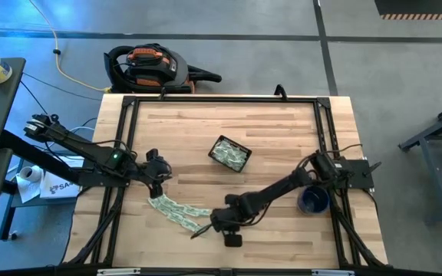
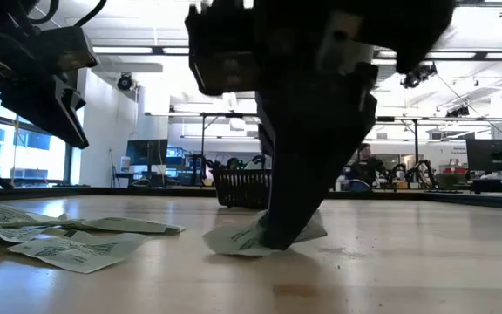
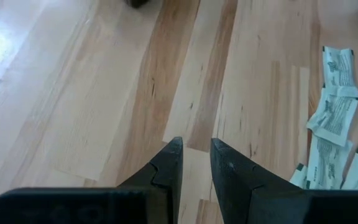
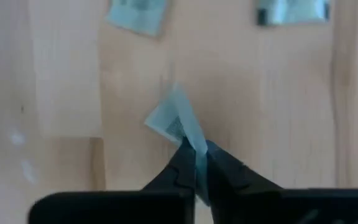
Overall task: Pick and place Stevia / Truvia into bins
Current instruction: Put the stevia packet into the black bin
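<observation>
Pale green and white Stevia sachets (image 1: 176, 210) lie flat and loose on the wooden table near its front left, and show again in the low view (image 2: 68, 244) and the left wrist view (image 3: 334, 124). The dark basket (image 1: 230, 153) stands mid-table with several sachets inside. My right gripper (image 4: 195, 152) points steeply down at the right end of the scattered sachets and is shut on one sachet (image 4: 174, 121). My left gripper (image 3: 196, 163) hovers above bare wood beside the pile's far left end, its fingers a little apart with nothing between them. My right gripper pinches one sachet across its middle between its two fingertips, coming from above and pointing steeply down. The sachet is buckled upward at the fingers. In the low view its lower part (image 2: 234, 241) rests on the table.
A dark blue mug (image 1: 313, 201) stands at the right, beside the right arm. A black frame (image 1: 221, 98) borders the tabletop. Bare wood lies between the sachets and the basket (image 2: 244, 187).
</observation>
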